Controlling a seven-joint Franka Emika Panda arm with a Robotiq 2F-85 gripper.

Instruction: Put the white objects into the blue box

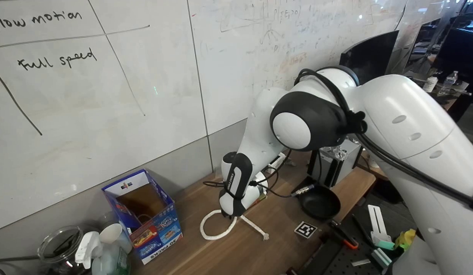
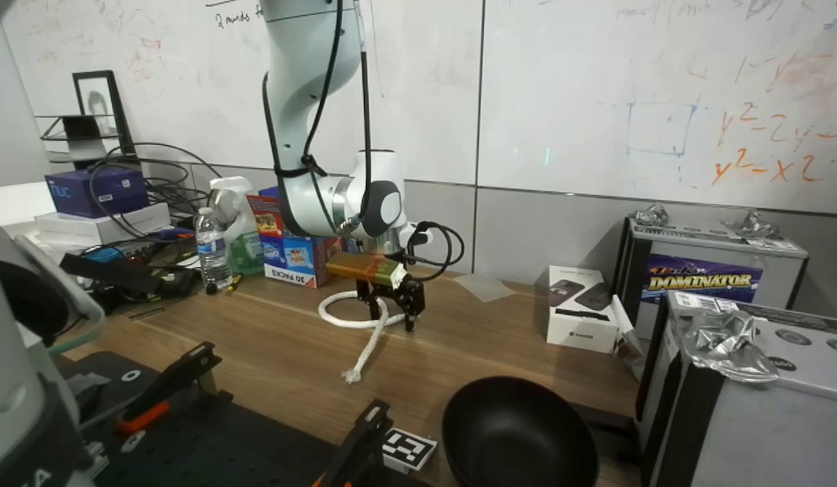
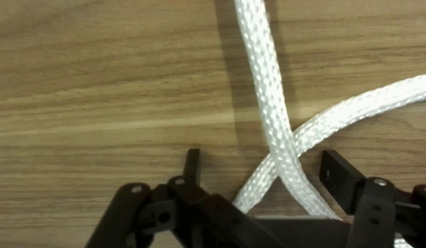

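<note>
**cubiclelurker:** Closest to me is that big white arm (image 1: 412,114), stretched out over the worktop (image 1: 229,259). So where's the job at? Anything in the blue box (image 1: 156,231) already?

**deskwatcher:** Can't swear to it. The box stands upright with the top open, and there's a faint curved shape (image 1: 144,215) down inside, but it's too dim to say if that's rope.

**cubiclelurker:** ok and the white rope (image 3: 282,148)? Got hold of it?

**deskwatcher:** Nope, not picked up. It's down on the worktop, near the box but outside it, in a loose loop with the strands crossing and one end trailing off. The tool (image 3: 261,155) is at that crossing with its jaws wide apart, one each side, bare wood showing between rope and jaws. Nothing's pinched.

**cubiclelurker:** So lined up and that's it?

**deskwatcher:** That's how I read it, a grab looks like the step in hand. What's left for this one is basically everything: close on it, lift, carry it over, get the loose end past the rim, let go. Only white rope I can spot outside the box, so I'd guess one good trip finishes it.
</note>
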